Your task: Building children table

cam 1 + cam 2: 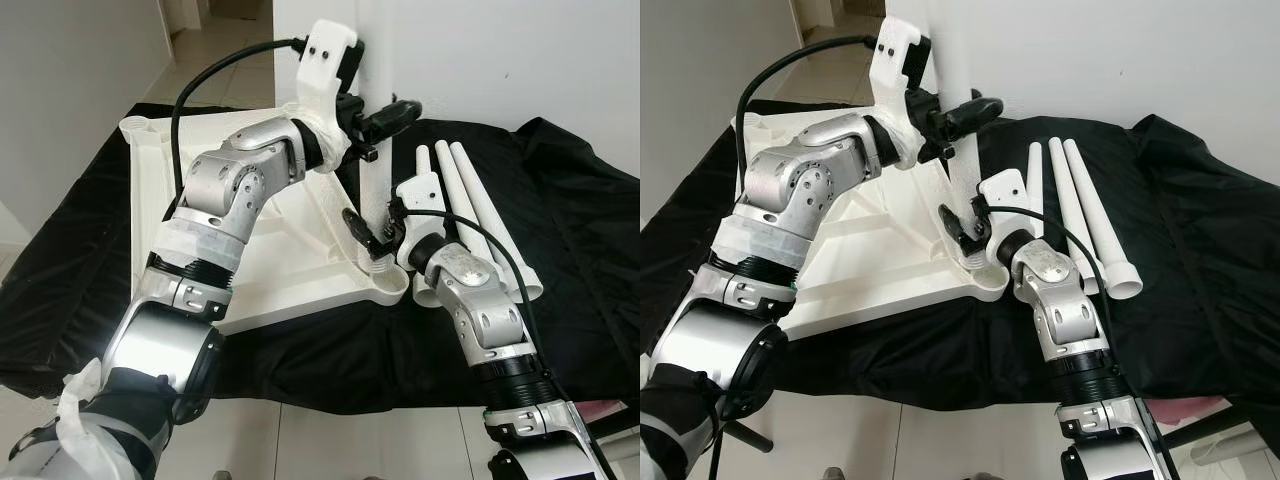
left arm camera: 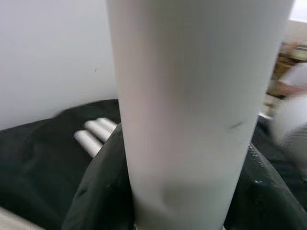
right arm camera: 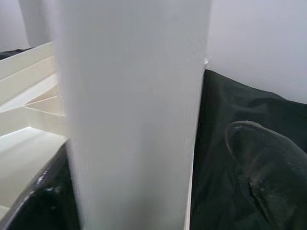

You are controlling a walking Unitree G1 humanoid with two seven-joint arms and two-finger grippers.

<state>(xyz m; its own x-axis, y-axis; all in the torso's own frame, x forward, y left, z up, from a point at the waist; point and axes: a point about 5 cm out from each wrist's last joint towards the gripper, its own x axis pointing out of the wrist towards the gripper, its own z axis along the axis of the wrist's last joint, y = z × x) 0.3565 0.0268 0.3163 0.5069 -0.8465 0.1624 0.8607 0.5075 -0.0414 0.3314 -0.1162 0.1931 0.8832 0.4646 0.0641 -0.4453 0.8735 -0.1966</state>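
Left gripper, high, has jaws clamped on the upright white leg (image 1: pixel 958 150) held over the table top's corner; right gripper, low, has jaws open around it.

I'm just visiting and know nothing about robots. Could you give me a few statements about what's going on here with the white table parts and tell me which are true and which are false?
1. A white table leg is held upright over a corner of the upside-down tabletop. True.
2. The left gripper holds the leg high up. True.
3. The right gripper is resting on the floor. False: it is at the bottom of the upright leg, by the tabletop's corner.
4. Three spare legs lie side by side on the black cloth. True.
5. The spare legs are stacked on top of the tabletop. False: they lie on the cloth to its right.
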